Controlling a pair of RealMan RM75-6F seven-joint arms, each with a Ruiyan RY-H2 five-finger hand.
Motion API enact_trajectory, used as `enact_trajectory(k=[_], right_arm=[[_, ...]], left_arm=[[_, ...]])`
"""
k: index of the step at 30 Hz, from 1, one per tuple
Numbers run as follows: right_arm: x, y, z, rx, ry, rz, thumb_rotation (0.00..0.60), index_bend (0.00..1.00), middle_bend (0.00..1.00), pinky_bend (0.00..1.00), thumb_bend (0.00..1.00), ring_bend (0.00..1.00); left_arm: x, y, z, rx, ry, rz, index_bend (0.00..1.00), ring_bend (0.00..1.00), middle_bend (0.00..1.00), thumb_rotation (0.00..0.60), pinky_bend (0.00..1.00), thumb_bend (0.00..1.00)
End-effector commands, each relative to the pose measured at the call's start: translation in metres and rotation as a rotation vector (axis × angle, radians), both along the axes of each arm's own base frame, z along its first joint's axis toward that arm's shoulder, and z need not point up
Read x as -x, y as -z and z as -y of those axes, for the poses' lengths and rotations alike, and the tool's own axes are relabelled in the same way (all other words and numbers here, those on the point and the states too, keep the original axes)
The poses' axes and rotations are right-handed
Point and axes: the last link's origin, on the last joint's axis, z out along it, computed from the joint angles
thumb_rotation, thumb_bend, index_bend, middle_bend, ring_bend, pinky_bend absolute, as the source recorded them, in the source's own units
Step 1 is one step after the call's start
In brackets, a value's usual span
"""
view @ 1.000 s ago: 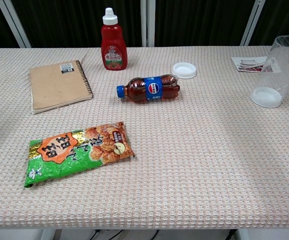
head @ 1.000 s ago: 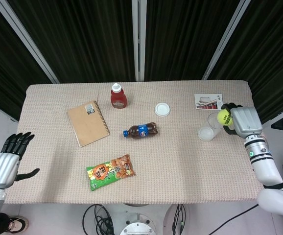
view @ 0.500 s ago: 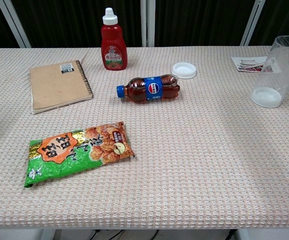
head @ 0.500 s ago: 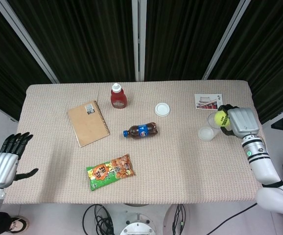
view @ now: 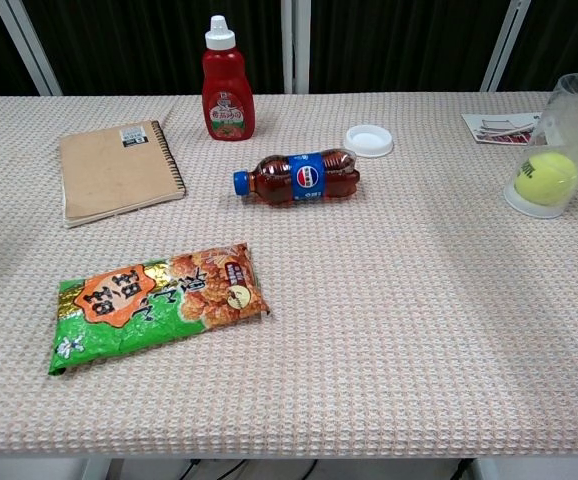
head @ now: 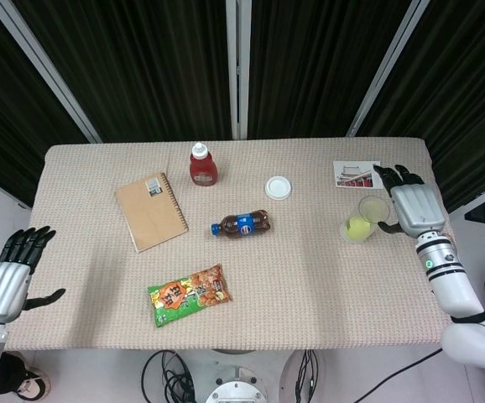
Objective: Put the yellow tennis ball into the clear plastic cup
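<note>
One step looks done: the yellow tennis ball (view: 546,176) sits inside the clear plastic cup (view: 572,120) at the tabletop's (head: 310,285) three o'clock edge. Right hand (head: 412,206), fingers spread and empty, only needs withdrawing.

Left hand (head: 7,270) — right hand (head: 414,207) — both empty, fingers spread

Pepsi logo on the blue label of the bottle (view: 300,177), large Chinese characters on the green snack bag (view: 159,302), illegible print on the ketchup bottle (view: 227,85) label, small unreadable sticker on the notebook (view: 117,170)
</note>
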Motion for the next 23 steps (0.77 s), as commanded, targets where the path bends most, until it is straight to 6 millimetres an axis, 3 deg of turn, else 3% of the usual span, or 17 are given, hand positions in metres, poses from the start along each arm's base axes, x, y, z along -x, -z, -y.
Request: enact_trajectory(k=[1,5,8,11,17,23], right_arm=[[0.000,-0.008,-0.004,0.026,-0.010,0.014,0.600,0.04,0.12,0.17,0.10,0.03],[0.006,-0.018,-0.018,0.065,-0.027,0.021,0.600,0.03,0.11,0.12,0.10,0.01],[0.015,-0.020,-0.041,0.080,-0.024,0.033,0.600,0.00,0.06,0.06,0.10,0.00],[0.033,-0.015,-0.081,0.075,0.002,-0.002,0.600,0.00,0.00,0.00,0.10,0.00],[0.068,-0.008,-0.154,0.172,0.027,0.032,0.600,0.00,0.00,0.00,0.10,0.00],[0.096,-0.007,-0.193,0.287,-0.007,0.009,0.600,0.00,0.00,0.00,0.10,0.00]], left_arm=[[0.000,0.000,0.000,-0.001,0.002,0.000,0.07,0.00,0.03,0.600,0.00,0.10],[-0.001,0.000,0.000,-0.001,0.003,-0.001,0.07,0.00,0.03,0.600,0.00,0.10],[-0.001,0.000,-0.001,-0.004,0.003,0.000,0.07,0.00,0.03,0.600,0.00,0.10],[-0.002,-0.001,0.000,-0.009,0.005,-0.001,0.07,0.00,0.03,0.600,0.00,0.10],[-0.002,-0.002,-0.001,-0.008,0.004,-0.009,0.07,0.00,0.03,0.600,0.00,0.10],[-0.002,-0.001,-0.003,-0.009,0.010,-0.033,0.07,0.00,0.03,0.600,0.00,0.10]])
